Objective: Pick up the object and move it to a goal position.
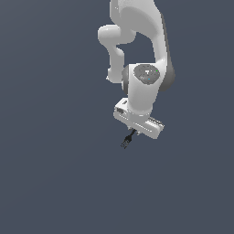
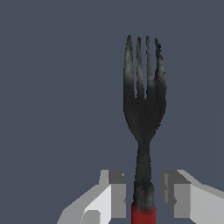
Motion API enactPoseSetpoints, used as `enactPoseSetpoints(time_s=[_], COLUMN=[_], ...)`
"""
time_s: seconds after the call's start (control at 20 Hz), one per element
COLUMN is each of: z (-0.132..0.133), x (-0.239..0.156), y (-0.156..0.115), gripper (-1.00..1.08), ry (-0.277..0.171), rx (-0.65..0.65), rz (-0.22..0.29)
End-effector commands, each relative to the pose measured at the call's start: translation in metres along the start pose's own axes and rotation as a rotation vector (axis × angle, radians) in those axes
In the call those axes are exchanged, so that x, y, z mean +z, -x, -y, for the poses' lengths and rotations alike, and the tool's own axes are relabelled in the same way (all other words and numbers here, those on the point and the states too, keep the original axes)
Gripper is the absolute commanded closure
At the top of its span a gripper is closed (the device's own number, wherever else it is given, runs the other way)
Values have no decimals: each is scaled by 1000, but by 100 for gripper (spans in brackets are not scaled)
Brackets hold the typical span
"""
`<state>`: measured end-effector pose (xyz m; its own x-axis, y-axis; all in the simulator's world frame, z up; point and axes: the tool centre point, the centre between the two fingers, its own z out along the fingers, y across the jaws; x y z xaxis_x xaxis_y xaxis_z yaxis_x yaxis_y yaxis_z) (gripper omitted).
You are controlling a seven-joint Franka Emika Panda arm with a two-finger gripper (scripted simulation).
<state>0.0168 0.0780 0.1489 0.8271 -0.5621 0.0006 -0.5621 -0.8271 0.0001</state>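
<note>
The object is a black fork with a red handle end. In the wrist view its tines point away from the fingers, and its handle runs between my two white fingertips. My gripper is still open around the handle, with only thin slivers of background showing beside it. In the exterior view the fork is a tiny dark sliver sticking out just under the white gripper, and the fingers themselves are hidden by the hand.
The white arm reaches down from the top of the exterior view. Everything around it is a plain dark grey-blue surface with no other objects or edges in view.
</note>
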Motion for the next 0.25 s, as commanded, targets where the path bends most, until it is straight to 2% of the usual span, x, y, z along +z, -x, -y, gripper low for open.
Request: enactPoseSetpoints(time_s=[0.0, 0.2], z=[3, 3], x=[-3, -2], y=[-1, -1], gripper=[108, 108], ry=[0, 0], rx=[0, 0], rz=[0, 0])
